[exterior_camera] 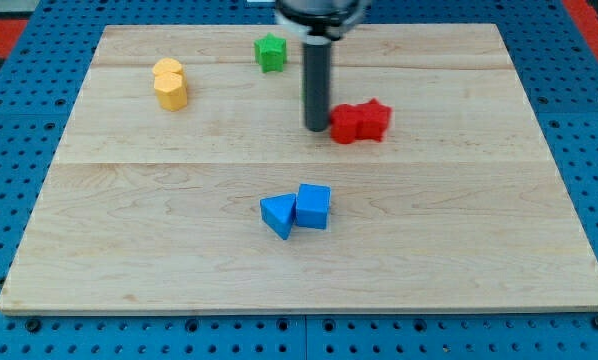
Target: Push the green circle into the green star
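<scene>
The green star (270,52) sits near the top edge of the wooden board (479,250), a little to the view's left of centre, a small bright-green block with stubby points, its top face lighter than its shaded sides, standing alone with bare wood all round it. Only a sliver of the green circle shows at the rod's left edge from where this camera looks; the rod hides the rest. The dark rod comes straight down from the arm at the view's top, and my tip (317,128) rests on the wood just to the view's left of the red blocks (360,122), touching them or very nearly so; the gap is too fine to judge. There is no claw to speak of here, only the plain rod, so nothing is spread, pressed or pinching. The tip stands below the green star and a little to its right, apart from it. The red blocks look like two pieces pushed together, the right one seeming star-like, though their shapes are hard to make out. At the view's upper left two yellow blocks (169,84) huddle against each other. Lower down, near the middle, a blue triangle (278,215) and a blue cube (314,206) sit touching.
</scene>
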